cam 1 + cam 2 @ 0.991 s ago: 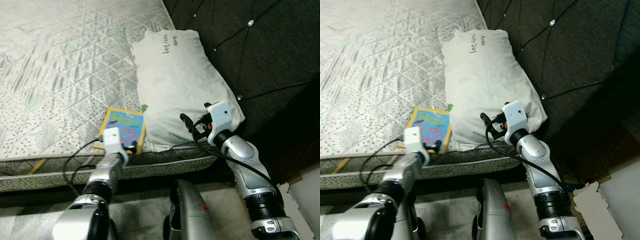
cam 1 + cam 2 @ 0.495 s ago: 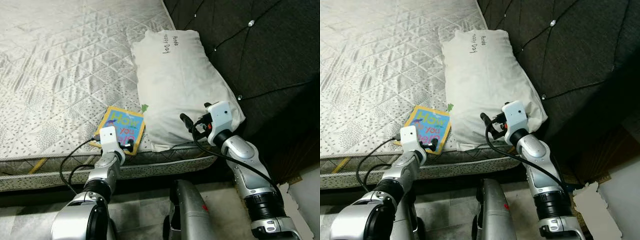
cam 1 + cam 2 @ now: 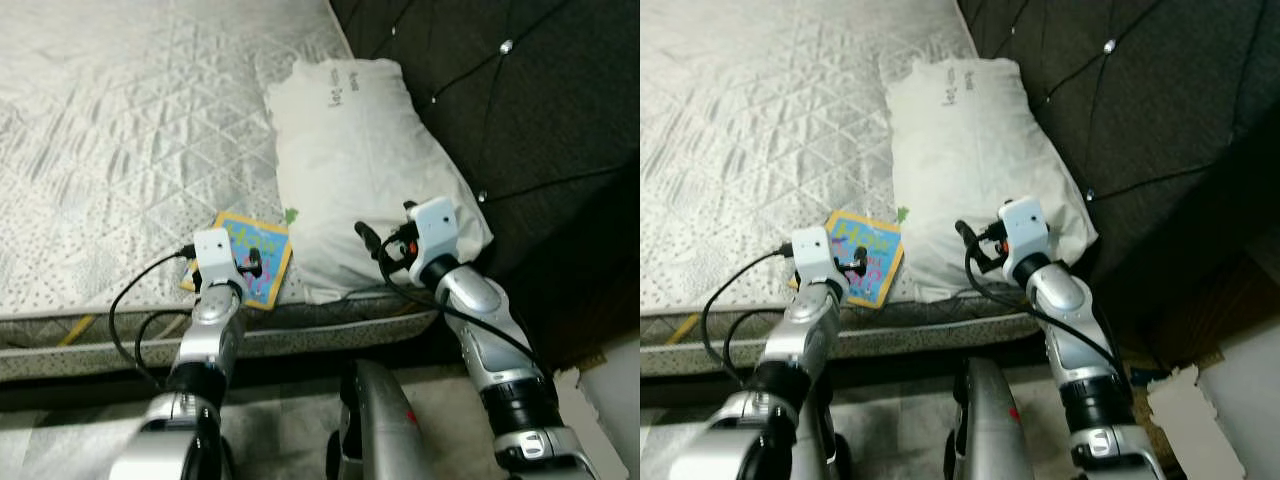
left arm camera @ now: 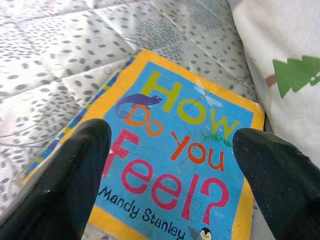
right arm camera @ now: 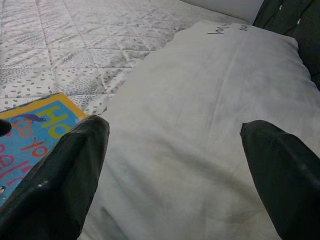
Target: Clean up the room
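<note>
1. Left eye view: children's book [image 3: 252,262] flat on the mattress [image 3: 120,150] near its front edge, one corner just beside the pillow [image 3: 350,170], maybe touching it. Left gripper [image 3: 247,266] directly over the book's near half, fingers pointing forward and down at the cover. Right gripper [image 3: 372,243] over the pillow's near end, well to the right of the book. Clearly the nearer arm for the book: the left.

2. Right eye view: same layout. Book [image 3: 862,258] lying askew, long axis running diagonally away from the bed edge toward the pillow [image 3: 960,170]. Left gripper [image 3: 852,262] hovering above the cover; right gripper [image 3: 975,250] beside the dark headboard [image 3: 1140,120] end, above white fabric.

3. Left wrist view: cover of the book [image 4: 175,160] straight ahead between the two black fingers [image 4: 65,185], title readable, yellow border visible on the far sides. Jaws spread wide, one finger over each side of the cover, neither visibly gripping an edge. Judged: book too flat for a straight pinch; likely needs a finger at the border nearest the bed edge.

4. Right wrist view: pillow [image 5: 200,125] ahead between widely parted fingers [image 5: 55,180], holding nothing; a corner of the book [image 5: 35,130] off to one side, beyond that finger.
</note>
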Motion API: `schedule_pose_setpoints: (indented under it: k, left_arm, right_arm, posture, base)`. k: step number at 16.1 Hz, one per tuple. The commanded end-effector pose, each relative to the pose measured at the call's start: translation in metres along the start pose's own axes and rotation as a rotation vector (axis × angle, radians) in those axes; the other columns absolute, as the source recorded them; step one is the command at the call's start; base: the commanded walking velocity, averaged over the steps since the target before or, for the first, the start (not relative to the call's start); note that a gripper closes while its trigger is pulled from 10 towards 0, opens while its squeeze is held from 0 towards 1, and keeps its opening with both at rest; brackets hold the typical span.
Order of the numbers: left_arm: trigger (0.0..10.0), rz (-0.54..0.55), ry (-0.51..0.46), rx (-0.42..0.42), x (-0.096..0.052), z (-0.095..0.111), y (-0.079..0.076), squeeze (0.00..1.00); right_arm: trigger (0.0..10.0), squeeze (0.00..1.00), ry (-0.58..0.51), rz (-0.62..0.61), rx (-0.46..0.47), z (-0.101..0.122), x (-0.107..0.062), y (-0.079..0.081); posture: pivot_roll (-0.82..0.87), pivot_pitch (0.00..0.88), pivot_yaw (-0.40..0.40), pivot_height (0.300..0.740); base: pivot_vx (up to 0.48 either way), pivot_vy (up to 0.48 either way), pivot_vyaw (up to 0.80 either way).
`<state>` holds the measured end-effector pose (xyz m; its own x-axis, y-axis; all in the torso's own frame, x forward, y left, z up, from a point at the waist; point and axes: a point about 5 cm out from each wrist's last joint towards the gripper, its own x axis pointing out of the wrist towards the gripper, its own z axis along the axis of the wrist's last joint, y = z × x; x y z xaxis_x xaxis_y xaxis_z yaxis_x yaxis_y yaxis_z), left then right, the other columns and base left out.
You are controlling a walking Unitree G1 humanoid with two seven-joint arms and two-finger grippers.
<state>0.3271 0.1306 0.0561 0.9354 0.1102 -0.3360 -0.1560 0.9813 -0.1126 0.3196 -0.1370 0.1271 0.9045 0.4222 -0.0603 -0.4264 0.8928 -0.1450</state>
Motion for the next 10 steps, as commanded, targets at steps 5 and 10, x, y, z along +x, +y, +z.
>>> schedule_pose_setpoints:
  k: [5, 10]
  left_arm:
    - [10.0, 0.078, 0.124, -0.090, -0.023, -0.030, 0.001, 0.00]
    - [10.0, 0.063, 0.196, -0.047, -0.022, -0.045, 0.001, 0.00]
  right_arm:
    - [10.0, 0.00, -0.005, -0.003, -0.005, 0.001, 0.003, -0.003]
    - [10.0, 0.00, 0.026, -0.006, -0.035, -0.001, -0.002, -0.015]
  posture:
    - [-0.15, 0.070, -0.123, 0.571]
    - [-0.17, 0.084, -0.131, 0.571]
  base:
    - [0.000, 0.000, 0.00]
    - [0.000, 0.000, 0.08]
